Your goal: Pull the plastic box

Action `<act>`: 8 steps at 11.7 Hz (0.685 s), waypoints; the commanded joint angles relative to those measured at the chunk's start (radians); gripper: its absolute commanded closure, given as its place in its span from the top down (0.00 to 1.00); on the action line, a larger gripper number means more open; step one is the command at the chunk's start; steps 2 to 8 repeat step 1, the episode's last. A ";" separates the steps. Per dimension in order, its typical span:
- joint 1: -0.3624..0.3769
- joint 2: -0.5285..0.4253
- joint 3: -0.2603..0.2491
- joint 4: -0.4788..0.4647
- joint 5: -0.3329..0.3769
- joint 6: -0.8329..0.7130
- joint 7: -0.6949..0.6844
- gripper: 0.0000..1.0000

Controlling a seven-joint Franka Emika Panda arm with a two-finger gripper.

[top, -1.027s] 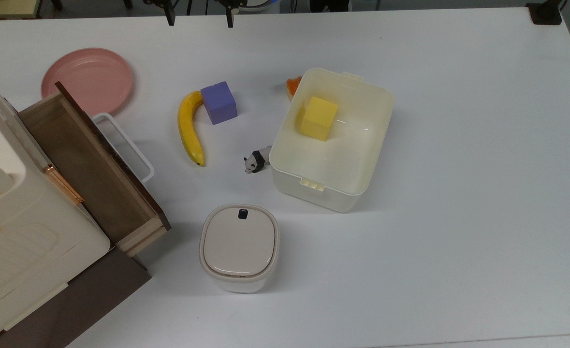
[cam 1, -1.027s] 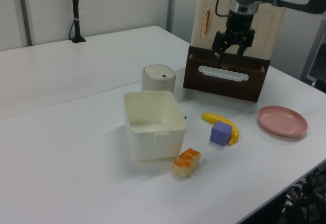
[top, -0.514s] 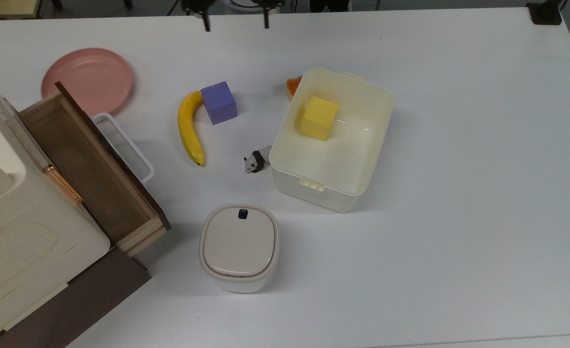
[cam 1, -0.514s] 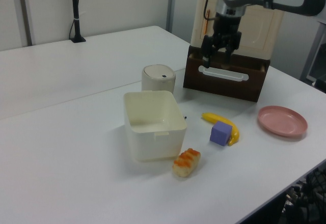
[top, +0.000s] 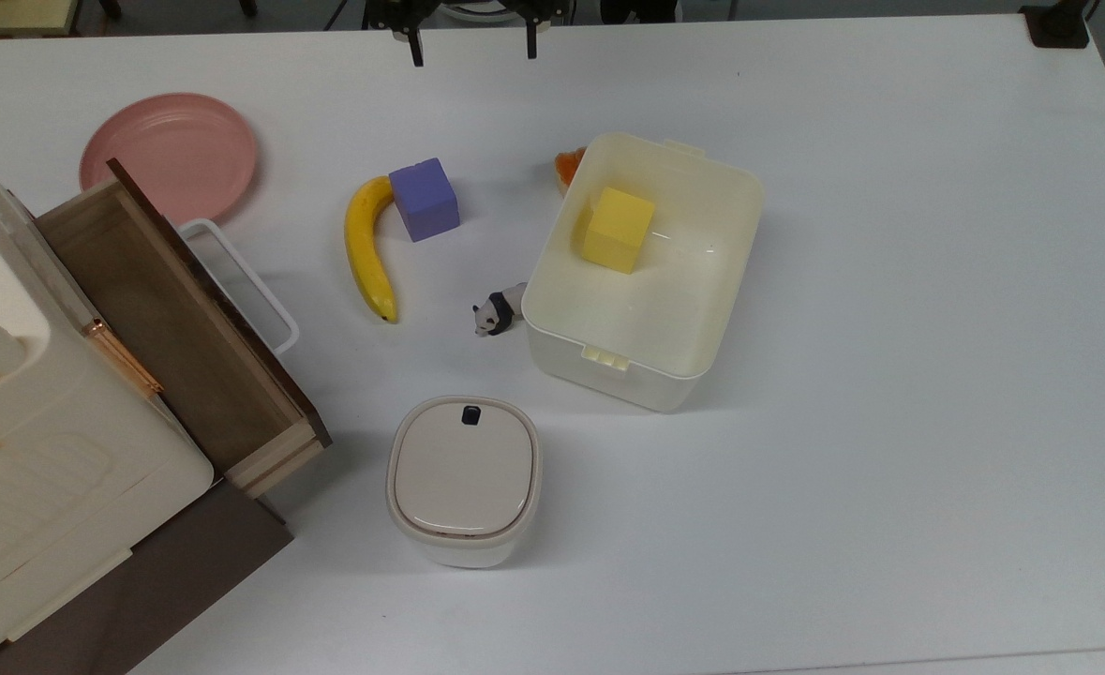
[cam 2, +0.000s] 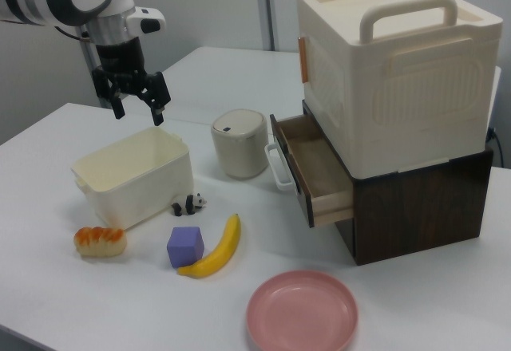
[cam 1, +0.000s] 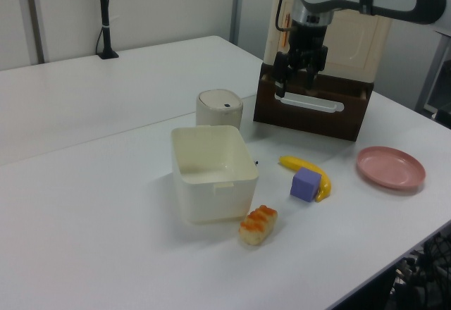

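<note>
The plastic box [top: 669,305] is a cream-white lidless tub in the middle of the white table, with a yellow cube [top: 618,228] inside it. It also appears as the plastic box [cam 1: 211,187] in the left view and the plastic box [cam 2: 132,182] in the right view. My gripper [top: 473,56] hangs open and empty at the top view's upper edge, apart from the box. In the left view the gripper [cam 1: 294,88] is in front of the cabinet, well above the table. In the right view the gripper [cam 2: 139,116] hovers just above the box's far end.
A banana [top: 367,248], a purple cube [top: 425,199], a panda figurine [top: 498,311] and an orange-topped bread [cam 1: 258,224] lie around the box. A lidded container [top: 464,478], a pink plate [top: 170,155] and a cabinet with an open drawer [top: 172,323] stand on the top view's left.
The open gripper has moved toward the top view's right and slightly down the frame; in the left view it shifted left and lower. The box has not moved.
</note>
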 commanded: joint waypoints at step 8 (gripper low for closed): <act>-0.012 -0.012 -0.001 0.003 0.022 -0.025 -0.020 1.00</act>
